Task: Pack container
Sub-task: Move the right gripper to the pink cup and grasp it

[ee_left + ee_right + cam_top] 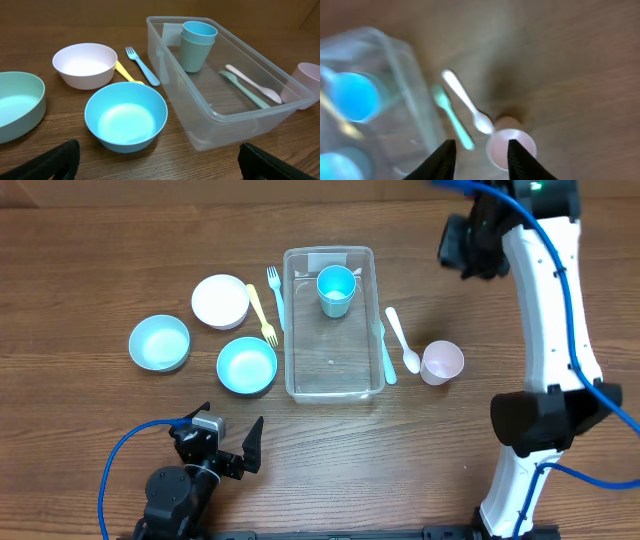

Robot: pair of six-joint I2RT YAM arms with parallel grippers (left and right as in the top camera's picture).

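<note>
The clear plastic container (331, 325) stands mid-table with a blue cup nested in a green cup (336, 289) inside it; it also shows in the left wrist view (235, 90) and, blurred, in the right wrist view (385, 100). My right gripper (470, 248) is partly open and empty, raised at the back right; its view (479, 157) looks down on a pink cup (510, 147), a white spoon (465, 102) and a teal spoon (451, 117). My left gripper (235, 448) is open and empty near the front edge (160, 165), in front of a blue bowl (125, 115).
Left of the container lie a white bowl (220, 301), a light-blue bowl (159, 342), a blue bowl (247, 365), a yellow fork (262, 315) and a blue fork (276, 295). Right of it are the teal spoon (385, 355), white spoon (402, 338) and pink cup (442, 362).
</note>
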